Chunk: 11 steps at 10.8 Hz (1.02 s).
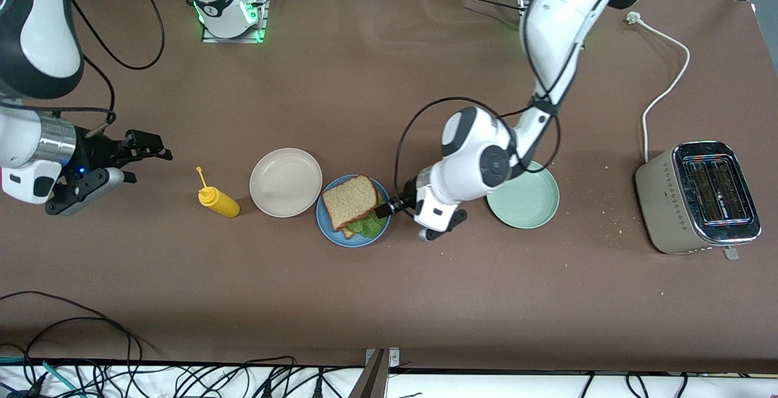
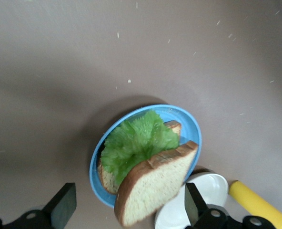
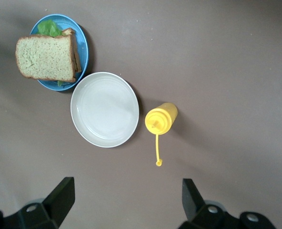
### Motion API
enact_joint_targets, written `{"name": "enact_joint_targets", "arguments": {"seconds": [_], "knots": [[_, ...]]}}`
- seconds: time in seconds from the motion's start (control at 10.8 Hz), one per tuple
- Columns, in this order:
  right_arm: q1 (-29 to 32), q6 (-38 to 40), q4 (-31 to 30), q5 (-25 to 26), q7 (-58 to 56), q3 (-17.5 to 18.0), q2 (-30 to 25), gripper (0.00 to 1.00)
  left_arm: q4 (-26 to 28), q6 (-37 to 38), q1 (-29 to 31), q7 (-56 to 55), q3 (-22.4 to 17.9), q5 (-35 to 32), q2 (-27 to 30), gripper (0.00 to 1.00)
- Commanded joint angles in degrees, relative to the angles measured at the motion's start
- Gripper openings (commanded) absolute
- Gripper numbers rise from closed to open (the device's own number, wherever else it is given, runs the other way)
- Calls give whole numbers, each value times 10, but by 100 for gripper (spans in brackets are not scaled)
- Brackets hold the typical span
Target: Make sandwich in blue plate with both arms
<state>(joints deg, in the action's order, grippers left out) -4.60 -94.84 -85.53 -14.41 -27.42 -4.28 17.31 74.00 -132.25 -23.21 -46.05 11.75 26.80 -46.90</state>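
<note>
A: Where is the sandwich (image 1: 351,205) seen?
B: It is seen on the blue plate (image 1: 326,225), near the middle of the table (image 1: 389,301). The top bread slice (image 1: 349,201) is laid over a green lettuce leaf (image 1: 369,225), and a lower slice (image 2: 106,177) is partly covered under it.

A: How is the left gripper (image 1: 385,207) held?
B: Its fingers are spread apart, just beside the plate rim at the left arm's end. Nothing is pinched between them.

A: And the right gripper (image 1: 148,146)?
B: It is also spread wide and empty, held over bare table toward the right arm's end. That arm is moving.

A: What else is seen?
B: A beige plate (image 1: 285,181) is placed just beside the blue plate, then a yellow squeeze bottle (image 1: 218,200). A mint-green plate (image 1: 526,200) and a toaster (image 1: 699,196) are found toward the left arm's end.
</note>
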Motion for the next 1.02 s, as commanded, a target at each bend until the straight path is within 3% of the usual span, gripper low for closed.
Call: {"name": "enact_joint_targets", "arguments": {"seconds": [0.0,0.09,0.28,0.46,0.65,0.92], "knots": [[-73,-5,-56,7,109,-60,-65,100,18,133,44,4,-16,-96,92,100],[-86,-4,-56,11,132,-61,-75,100,18,192,72,13,-15,-138,119,100],[-120,-5,-60,101,199,-57,-98,100,18,302,108,77,-19,-188,172,100],[-123,-4,-61,157,219,-38,-107,100,16,370,127,135,-18,-303,210,100],[-116,-1,-58,190,273,-8,-105,100,15,413,178,205,-16,-317,248,100],[-79,-7,-41,194,265,-9,-90,100,16,422,233,227,-15,-312,267,100]]}}
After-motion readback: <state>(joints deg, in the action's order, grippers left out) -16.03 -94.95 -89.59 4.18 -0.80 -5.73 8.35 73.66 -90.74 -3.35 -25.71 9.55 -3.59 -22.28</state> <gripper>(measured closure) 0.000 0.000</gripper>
